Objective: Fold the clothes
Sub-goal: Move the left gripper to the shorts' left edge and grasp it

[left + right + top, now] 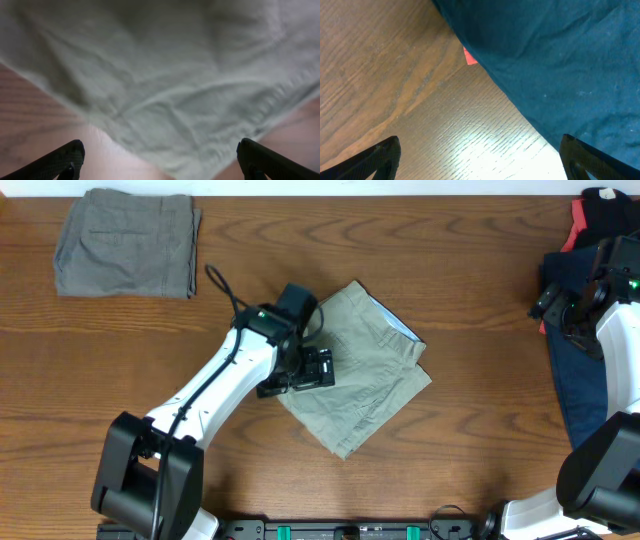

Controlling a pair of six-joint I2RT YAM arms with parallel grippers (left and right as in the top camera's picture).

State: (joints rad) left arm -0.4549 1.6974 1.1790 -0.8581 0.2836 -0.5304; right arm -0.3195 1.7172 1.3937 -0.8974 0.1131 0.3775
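Left claw (160,162) is spread, nothing pinched; shorts (170,85) lie just ahead of it. Both layers at the near edge are best pinched squarely and lifted low. Right claw (480,160) is spread beside navy cloth (560,65).

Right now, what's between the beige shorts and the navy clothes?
Only bare wooden table lies between the beige shorts and the navy clothes; the overhead view shows it.
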